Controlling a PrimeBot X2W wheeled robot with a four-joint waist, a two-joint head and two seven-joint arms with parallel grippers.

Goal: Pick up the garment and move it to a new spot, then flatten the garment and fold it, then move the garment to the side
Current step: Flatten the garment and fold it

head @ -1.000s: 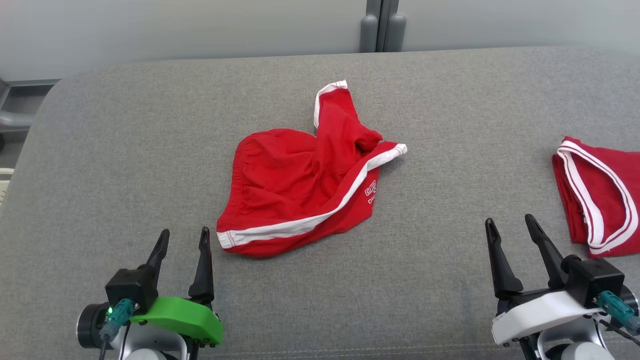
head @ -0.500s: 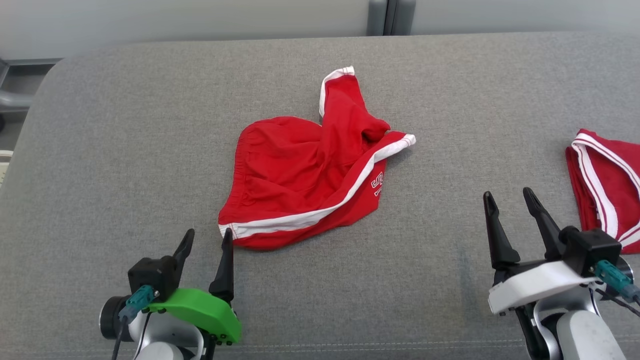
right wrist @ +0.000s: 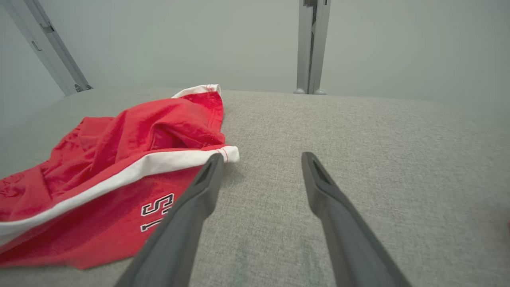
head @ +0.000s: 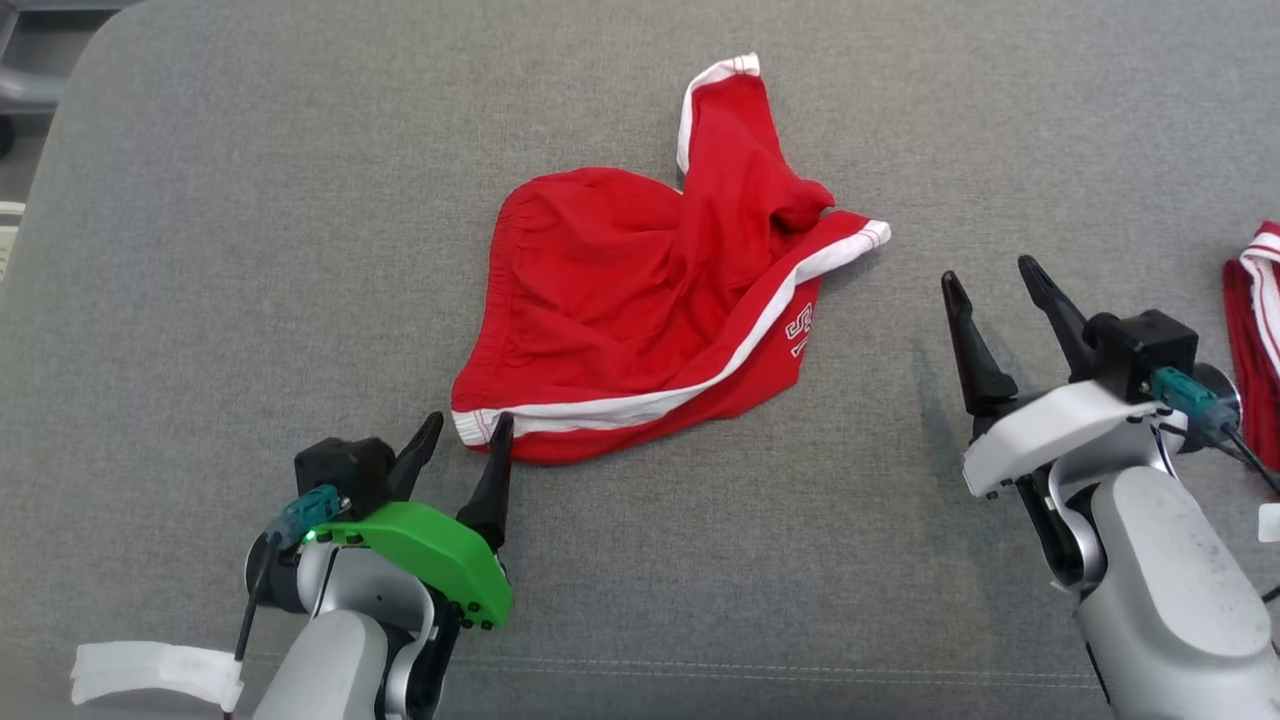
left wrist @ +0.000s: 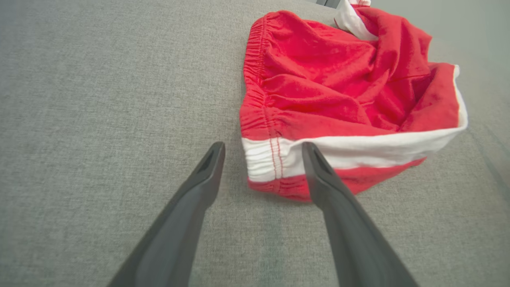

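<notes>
Red shorts (head: 640, 300) lie crumpled in the middle of the grey fabric tabletop (head: 200, 250), one leg flipped over the other. We can see the white side stripe, the elastic waistband and lettering near the hem. Our left hand (head: 468, 420) is spread wide and empty, fingertips at the near waistband corner. Our right hand (head: 989, 272) — also released, holding nothing — hangs just beside the far hem corner. Trouble we foresee: pinching only the top layer, so the shorts lift bunched — or the right arm brushing the second red garment (head: 1255, 330) at the edge.
</notes>
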